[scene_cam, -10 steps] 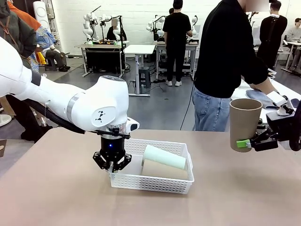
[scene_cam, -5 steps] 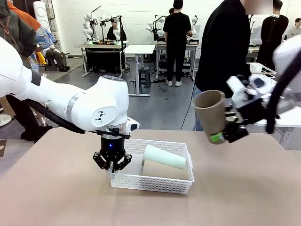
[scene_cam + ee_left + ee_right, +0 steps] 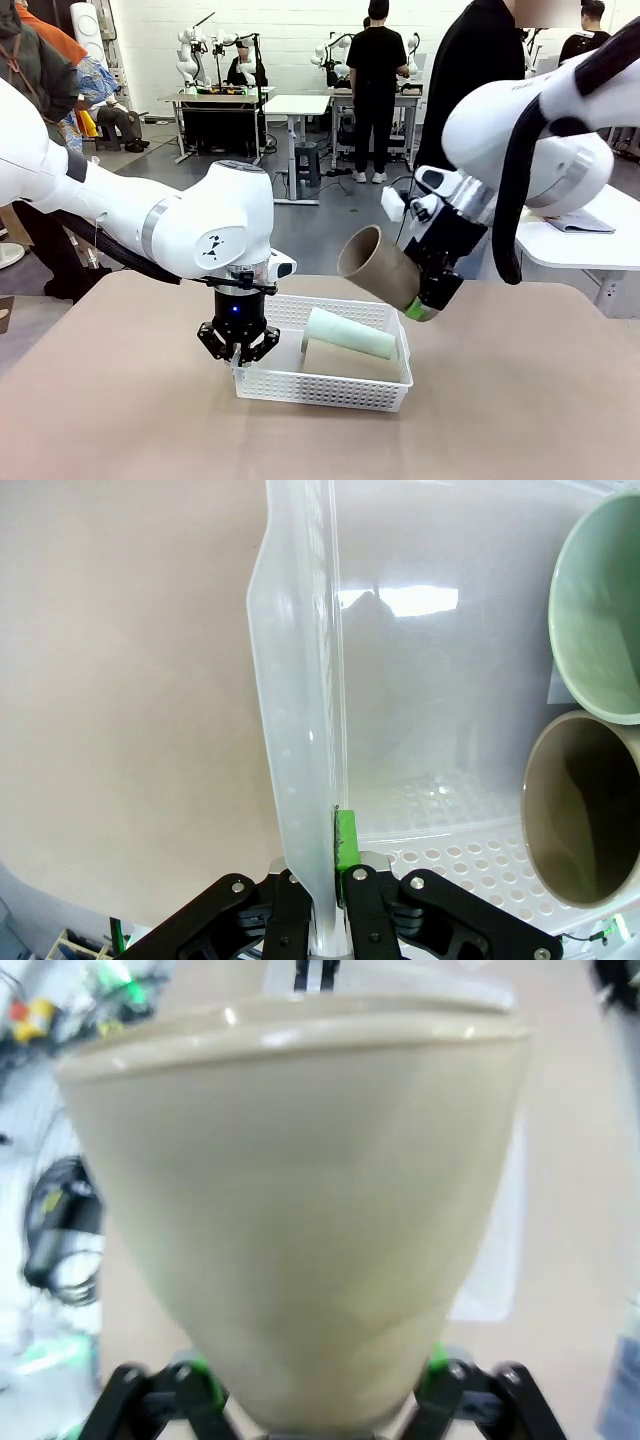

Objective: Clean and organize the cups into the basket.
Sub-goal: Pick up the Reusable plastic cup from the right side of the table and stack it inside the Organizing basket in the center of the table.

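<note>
Looking from left to right, I see my left gripper with its fingers pinching the left wall of the shallow white perforated plastic basket, which sits mid-table. Inside lie a pale mint tapered tumbler and a tan-brown tumbler, side by side. Right of that, my right gripper clamps its fingers around the base of a second tan-brown tumbler, tilted mouth-left above the basket's far right corner.

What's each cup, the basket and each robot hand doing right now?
left gripper: shut on the basket wall.
right gripper: closed around held tan cup.
held tan cup: tilted in the air.
mint cup: lying in basket.
second tan cup: lying in basket, beside mint cup.
basket: resting on table.
</note>
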You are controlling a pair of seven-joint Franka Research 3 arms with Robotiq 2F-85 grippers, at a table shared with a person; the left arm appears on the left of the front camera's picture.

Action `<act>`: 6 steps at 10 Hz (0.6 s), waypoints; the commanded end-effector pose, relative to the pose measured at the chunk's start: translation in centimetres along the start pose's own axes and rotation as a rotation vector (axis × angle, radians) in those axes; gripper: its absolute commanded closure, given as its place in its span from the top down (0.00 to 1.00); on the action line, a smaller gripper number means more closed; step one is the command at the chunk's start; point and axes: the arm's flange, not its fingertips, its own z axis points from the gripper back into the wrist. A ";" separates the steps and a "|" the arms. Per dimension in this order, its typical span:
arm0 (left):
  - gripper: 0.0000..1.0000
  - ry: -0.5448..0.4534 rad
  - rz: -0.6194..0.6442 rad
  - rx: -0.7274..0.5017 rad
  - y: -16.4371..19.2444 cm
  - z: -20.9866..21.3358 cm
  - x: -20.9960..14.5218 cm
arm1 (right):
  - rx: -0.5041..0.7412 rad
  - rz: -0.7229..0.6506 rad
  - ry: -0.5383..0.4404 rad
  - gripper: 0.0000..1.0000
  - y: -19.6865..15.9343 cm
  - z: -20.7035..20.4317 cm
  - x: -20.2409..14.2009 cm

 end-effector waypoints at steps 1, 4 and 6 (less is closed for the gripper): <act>0.00 0.001 -0.002 0.004 0.0 -0.1 0.0 | 0.093 -0.014 0.098 0.78 -1.0 -0.3 2.3; 0.00 0.001 -0.002 0.004 0.0 -0.1 0.0 | 0.158 0.003 0.172 0.78 -1.4 -3.0 3.2; 0.00 0.001 -0.002 0.004 0.0 -0.1 0.0 | 0.163 -0.003 0.189 0.78 -2.0 -5.1 3.0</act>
